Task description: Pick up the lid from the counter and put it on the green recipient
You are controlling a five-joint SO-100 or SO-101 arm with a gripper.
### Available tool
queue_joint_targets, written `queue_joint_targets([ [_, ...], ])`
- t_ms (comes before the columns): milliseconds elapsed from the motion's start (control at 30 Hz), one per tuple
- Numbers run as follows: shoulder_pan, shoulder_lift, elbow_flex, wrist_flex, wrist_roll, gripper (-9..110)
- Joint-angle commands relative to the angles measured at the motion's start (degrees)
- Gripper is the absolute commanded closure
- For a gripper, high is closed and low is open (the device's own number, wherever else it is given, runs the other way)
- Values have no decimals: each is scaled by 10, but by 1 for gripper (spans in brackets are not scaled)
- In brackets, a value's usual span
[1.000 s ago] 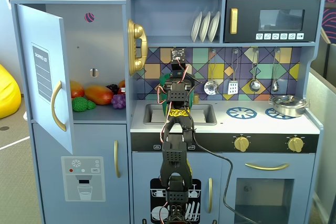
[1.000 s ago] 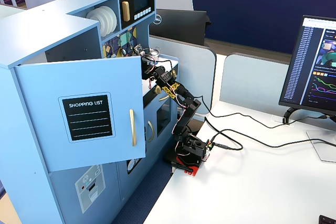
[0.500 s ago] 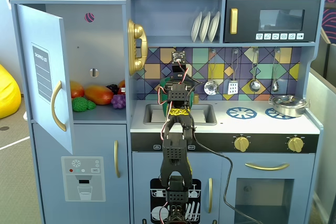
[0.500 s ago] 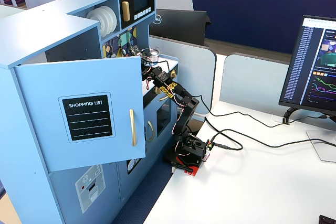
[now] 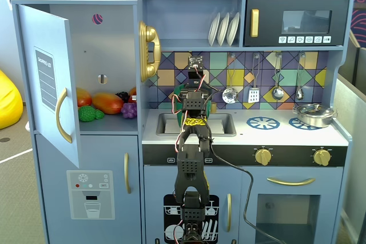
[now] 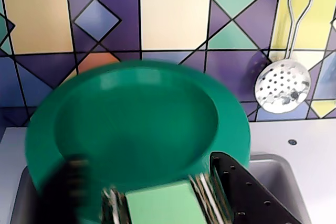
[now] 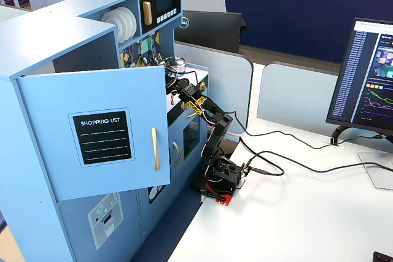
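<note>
In the wrist view the dark-green lid (image 6: 136, 124) fills most of the picture. It is tilted up on edge in front of the tiled back wall, above the sink (image 6: 273, 166). My gripper (image 6: 157, 198) is shut on the lid's light-green handle (image 6: 157, 205), with one black jaw on each side. The lid and the left jaw are blurred. In a fixed view the gripper (image 5: 194, 92) is over the sink's back edge, and a green rim (image 5: 178, 91) shows beside it. The green recipient is hidden behind the arm and the lid.
A shiny silver pan (image 5: 312, 114) stands on the right burner, with a blue burner ring (image 5: 263, 122) to its left. Utensils hang on the back wall, among them a slotted spoon (image 6: 282, 85). The fridge door (image 5: 48, 84) stands open at the left. The arm's base (image 7: 222, 173) sits on a white desk.
</note>
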Motion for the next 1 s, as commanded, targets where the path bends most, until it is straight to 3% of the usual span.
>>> queue_joint_targets([
  [0,-4,52,-38,-4,-1,65],
  [200,-1,122,-54,33,-11,65],
  [400,-4,281,65,163,-12,70],
  [600,16,445,298,207,-5,78],
  [800,15,600,577,250,-32,101],
  [867,22,628,652,252,-56,101],
  [967,18,654,745,255,-5,101],
])
